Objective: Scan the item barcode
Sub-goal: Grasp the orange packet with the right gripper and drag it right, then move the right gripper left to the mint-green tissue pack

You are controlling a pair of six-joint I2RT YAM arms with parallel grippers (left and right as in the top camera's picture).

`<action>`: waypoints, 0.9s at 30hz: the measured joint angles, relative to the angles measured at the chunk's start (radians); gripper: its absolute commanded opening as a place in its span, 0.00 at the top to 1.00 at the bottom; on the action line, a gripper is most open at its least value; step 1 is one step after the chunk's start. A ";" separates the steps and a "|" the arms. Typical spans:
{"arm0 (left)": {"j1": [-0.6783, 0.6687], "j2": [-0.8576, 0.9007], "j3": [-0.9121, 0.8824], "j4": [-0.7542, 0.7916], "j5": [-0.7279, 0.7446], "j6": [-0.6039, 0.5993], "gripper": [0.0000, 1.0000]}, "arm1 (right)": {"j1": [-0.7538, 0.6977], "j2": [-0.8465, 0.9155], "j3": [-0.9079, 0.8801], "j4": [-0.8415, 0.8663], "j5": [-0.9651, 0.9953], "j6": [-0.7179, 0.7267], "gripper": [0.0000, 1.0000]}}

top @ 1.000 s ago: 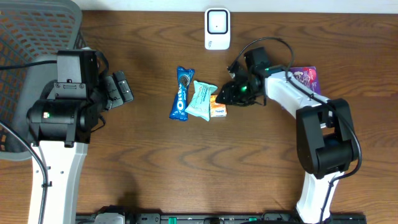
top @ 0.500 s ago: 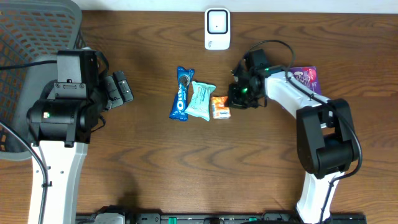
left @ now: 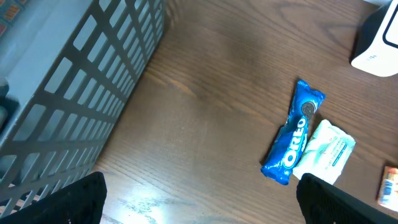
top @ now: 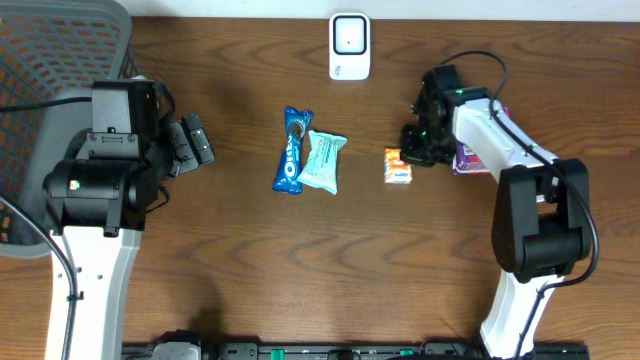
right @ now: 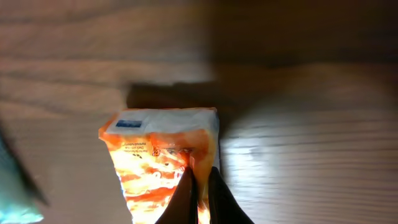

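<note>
On the surface (top: 300,270) below and right of the scanner (top: 349,45), I have the right gripper (top: 414,157) pinched shut on the orange packet (top: 398,166), grasp done but barcode not yet presented, while the left gripper (top: 192,143) hangs wide open, empty.

bare table (top: 375,110) lies between scanner (top: 349,45) and orange packet (top: 398,166); oreo pack (top: 291,150) and teal packet (top: 322,161), touching, block the way to its left; purple packet (top: 467,160) lies just right; basket (top: 60,50) walls the far-left corner.
</note>
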 measured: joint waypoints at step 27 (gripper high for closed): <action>0.000 0.000 0.000 0.000 0.000 0.000 0.02 | -0.119 0.001 0.028 0.084 0.019 -0.086 0.56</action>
